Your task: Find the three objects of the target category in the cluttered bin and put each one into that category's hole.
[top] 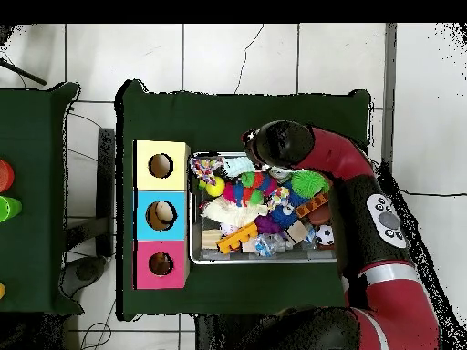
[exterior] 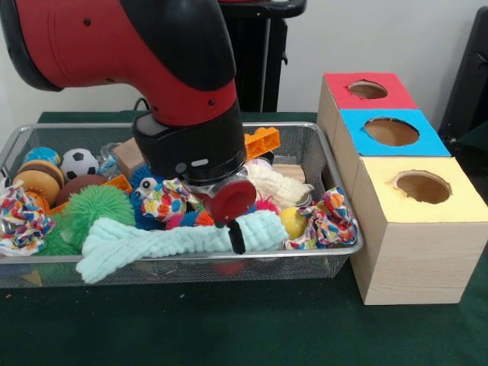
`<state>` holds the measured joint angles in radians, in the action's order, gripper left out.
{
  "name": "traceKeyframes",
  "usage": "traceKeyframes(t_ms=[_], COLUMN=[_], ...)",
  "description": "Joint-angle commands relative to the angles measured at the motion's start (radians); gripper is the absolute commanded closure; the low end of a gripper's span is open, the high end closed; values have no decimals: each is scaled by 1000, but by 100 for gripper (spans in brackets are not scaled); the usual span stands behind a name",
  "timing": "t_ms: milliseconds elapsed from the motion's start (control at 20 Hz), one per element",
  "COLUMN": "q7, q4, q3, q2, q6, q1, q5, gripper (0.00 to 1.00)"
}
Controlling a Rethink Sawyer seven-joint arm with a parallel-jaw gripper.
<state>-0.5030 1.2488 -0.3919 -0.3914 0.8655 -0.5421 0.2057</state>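
A wire mesh bin is packed with toys. My gripper is above its front edge, just over the right part of a mint fuzzy bone toy lying along the front. It holds nothing. Around it lie a green spiky ball, a blue spiky ball, a yellow ball, a white rope toy and an orange block. In the overhead view the arm's wrist covers part of the bin's front edge.
Three wooden boxes stand right of the bin, each with a round hole: red, blue, yellow. A soccer ball, a burger toy and patterned cloths also fill the bin.
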Motion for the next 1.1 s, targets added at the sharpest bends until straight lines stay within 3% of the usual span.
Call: traceKeyframes(t_ms=[50, 300, 750, 1100], q7=[262, 250, 205, 193], q4=[19, -4, -23, 1], q3=[-3, -4, -11, -24], q2=[-35, -74, -8, 34], q6=[152, 243, 214, 131], q1=[9, 11, -16, -32], q5=[-48, -75, -67, -60], gripper=[0, 0, 0, 0])
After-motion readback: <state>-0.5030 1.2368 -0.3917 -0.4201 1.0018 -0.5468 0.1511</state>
